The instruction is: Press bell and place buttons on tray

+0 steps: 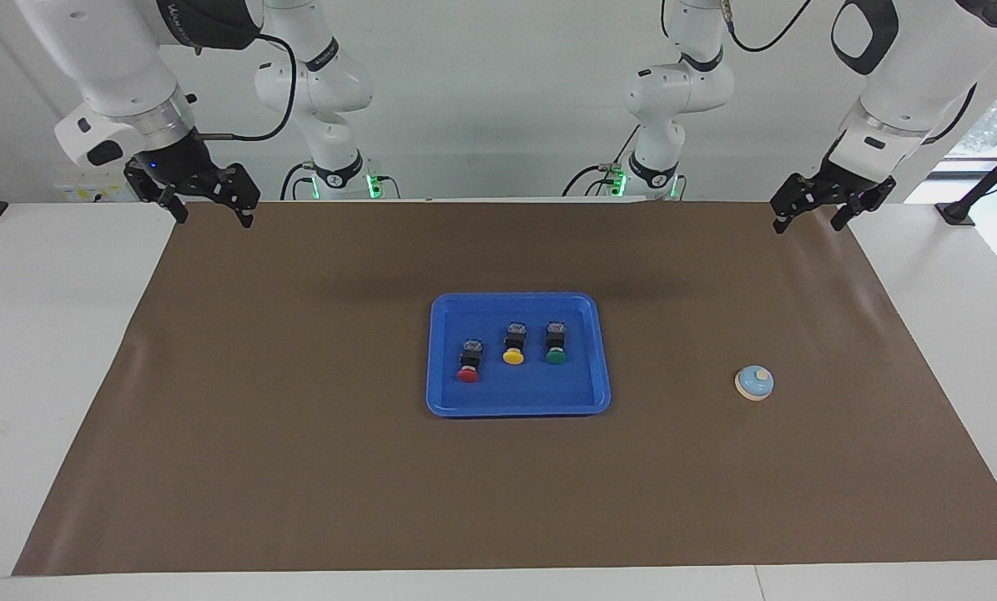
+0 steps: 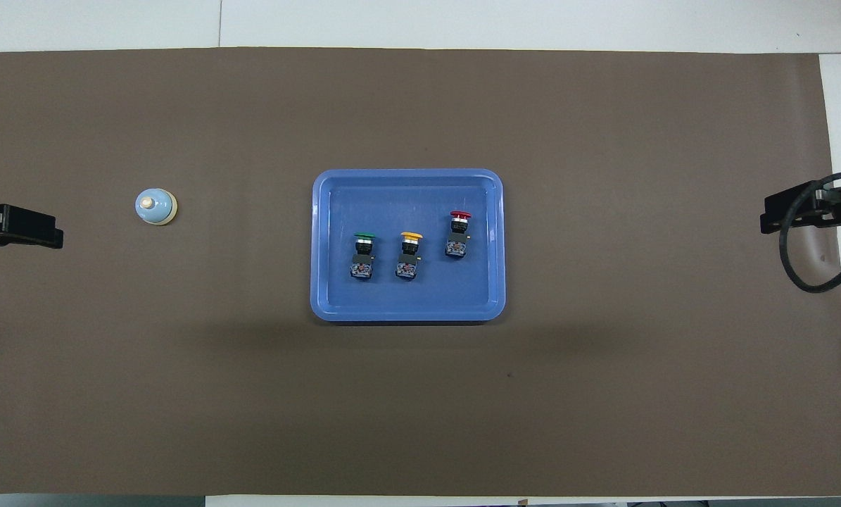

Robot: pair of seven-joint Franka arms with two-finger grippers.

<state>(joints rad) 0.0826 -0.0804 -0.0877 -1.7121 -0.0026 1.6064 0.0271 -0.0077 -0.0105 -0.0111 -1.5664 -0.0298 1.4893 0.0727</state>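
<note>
The blue tray (image 1: 516,408) lies in the middle of the brown mat, and also shows in the overhead view (image 2: 406,314). Three buttons lie in it on their sides: red (image 1: 469,364) (image 2: 457,233), yellow (image 1: 513,344) (image 2: 408,254) and green (image 1: 556,343) (image 2: 364,254). The light-blue bell (image 1: 754,382) (image 2: 156,207) stands on the mat toward the left arm's end. My left gripper (image 1: 809,222) (image 2: 33,229) is open and empty, raised over the mat's edge at its own end. My right gripper (image 1: 212,214) (image 2: 789,215) is open and empty, raised over the mat's opposite edge. Both arms wait.
A brown mat (image 1: 298,467) covers most of the white table (image 1: 56,351). A black cable (image 2: 807,274) loops down from the right arm's wrist. Nothing else lies on the mat besides the tray and the bell.
</note>
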